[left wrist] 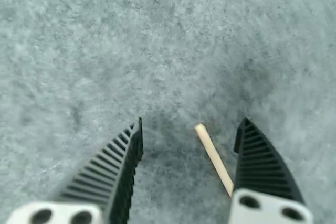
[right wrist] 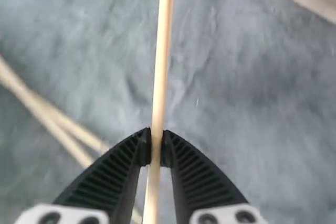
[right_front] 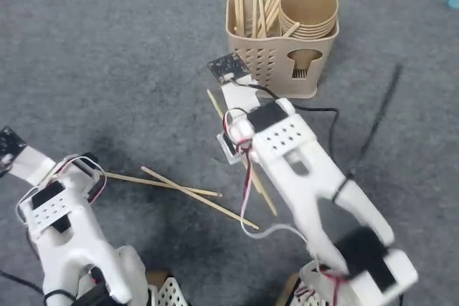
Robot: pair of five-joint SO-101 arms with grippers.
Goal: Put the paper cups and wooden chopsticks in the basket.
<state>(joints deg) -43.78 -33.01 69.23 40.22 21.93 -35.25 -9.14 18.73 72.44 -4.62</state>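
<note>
Now right fingers [right wrist: 126, 166] clamp a chopstick [right wrist: 163, 51] running diagonally toward the basket [right_front: 267, 61]; left fingers [left wrist: 122, 167] apart.

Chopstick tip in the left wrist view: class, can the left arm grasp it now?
Probably yes: the chopstick tip lies between the left gripper's open fingers on carpet, nothing covering it.

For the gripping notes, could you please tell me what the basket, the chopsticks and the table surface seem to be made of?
The basket: likely moulded plastic, beige, matte, with cut slots. The chopstick in the right gripper: pale bare wood, apparently unvarnished. The table surface: grey felt or short carpet, fuzzy, mottled texture.
</note>
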